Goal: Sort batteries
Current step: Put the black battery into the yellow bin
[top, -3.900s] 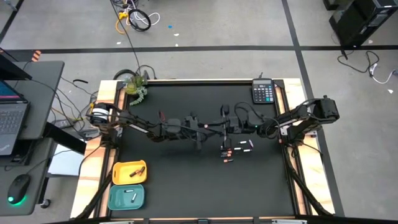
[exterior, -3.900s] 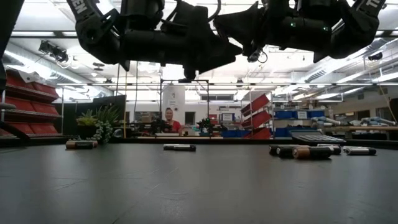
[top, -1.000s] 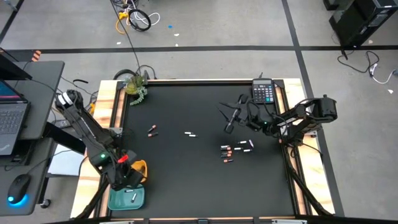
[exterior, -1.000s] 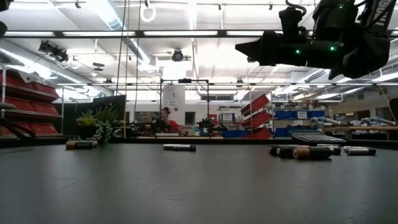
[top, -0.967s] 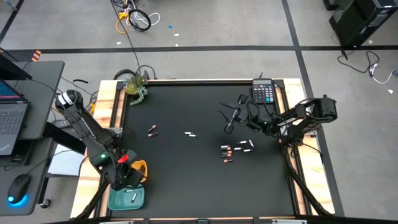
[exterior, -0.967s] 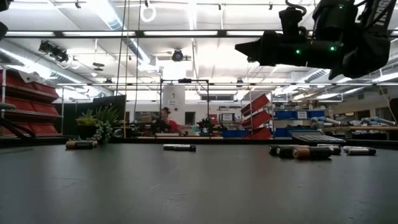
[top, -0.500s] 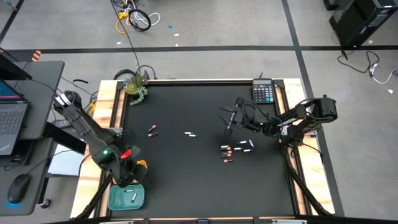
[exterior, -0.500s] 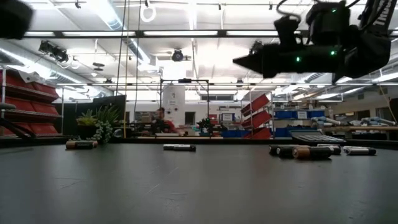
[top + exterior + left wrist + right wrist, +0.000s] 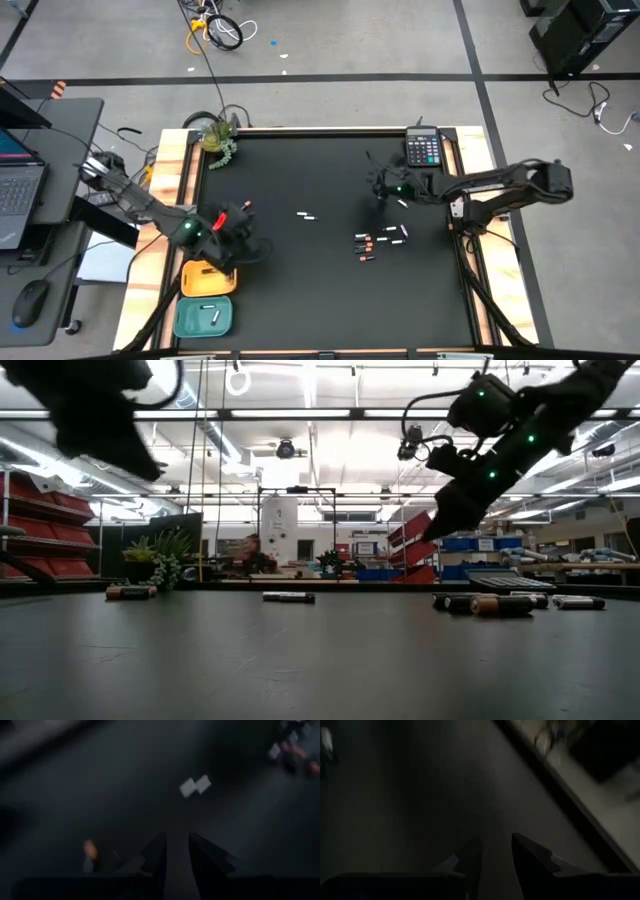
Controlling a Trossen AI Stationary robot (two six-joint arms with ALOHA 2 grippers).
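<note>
Batteries lie loose on the black mat: a dark one with an orange end (image 9: 245,208), two white ones side by side and a cluster of several (image 9: 380,240). The teal tray (image 9: 190,318) holds two white ones. My left gripper (image 9: 255,248) hangs over the mat beside the yellow tray (image 9: 205,280), open, nothing between its fingers (image 9: 176,840); it looks toward the white batteries (image 9: 195,785). My right gripper (image 9: 374,183) hangs slanting down above the mat, on the far side of the cluster, open and empty (image 9: 495,842).
A calculator (image 9: 422,148) stands at the far right corner and a small plant (image 9: 217,137) at the far left corner. Wooden rails (image 9: 172,170) border the mat on the left and right. The low view shows the room beyond the table.
My left gripper has swung from over the trays at the near left corner out over the mat, toward the table's right and far edges, turning as it went. My right gripper has tipped from level to slanting down, staying near its place.
</note>
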